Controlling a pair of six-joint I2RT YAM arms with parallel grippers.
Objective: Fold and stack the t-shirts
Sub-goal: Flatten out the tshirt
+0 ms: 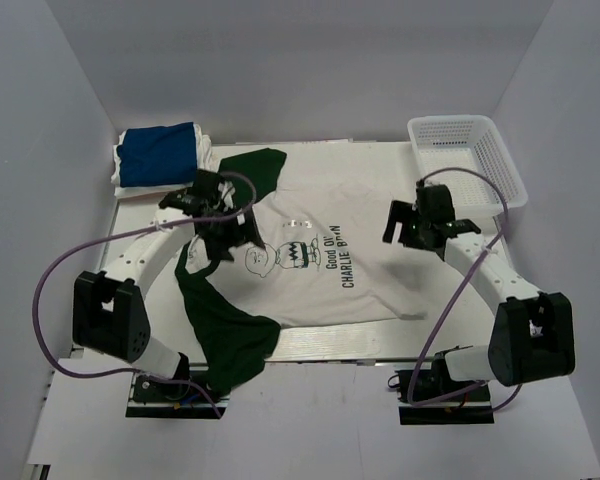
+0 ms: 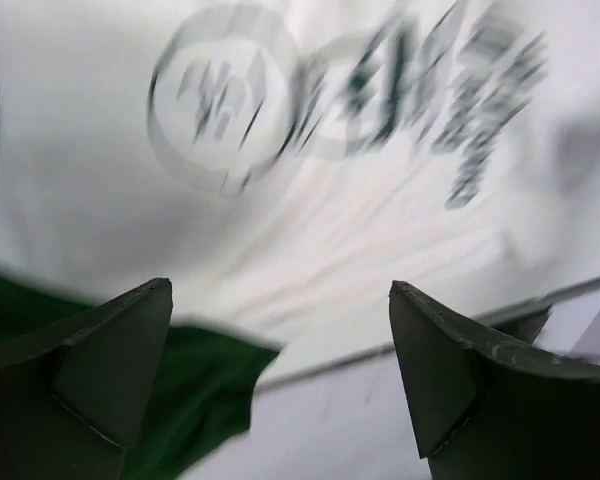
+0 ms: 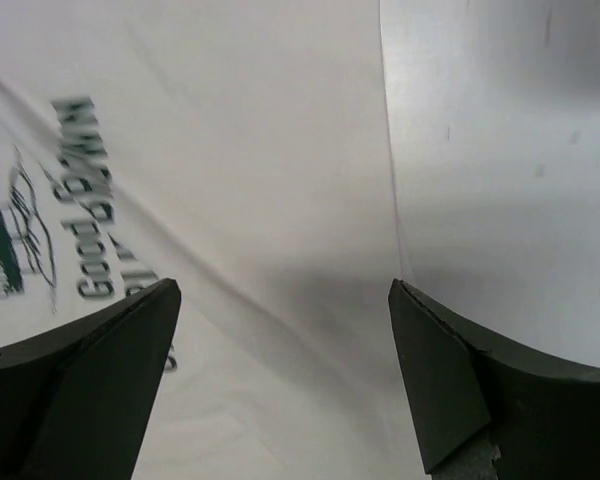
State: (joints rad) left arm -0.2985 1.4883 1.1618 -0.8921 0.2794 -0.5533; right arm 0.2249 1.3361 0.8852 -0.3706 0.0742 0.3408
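The white Charlie Brown t-shirt (image 1: pixel 315 205) lies spread flat in the middle of the counter (image 1: pixel 450 300), its print facing up. Its dark green sleeves and collar show along its left side, and run from the far left down over the near edge. The royal blue t-shirt (image 1: pixel 158 155) sits folded at the far-left corner, and the white mesh basket (image 1: pixel 500 160) stands at the far right.

The left end effector (image 1: pixel 220 225) hovers over the shirt's left part beside the cartoon face. Its jaws are spread wide and hold nothing. The right end effector (image 1: pixel 418 222) hangs above the shirt's right edge, equally wide and empty.

I judge that folding of the white shirt, the last one left, is about to begin. The next move calls for both end effectors to descend and pinch the shirt along its far side, the left one at the green far sleeve.
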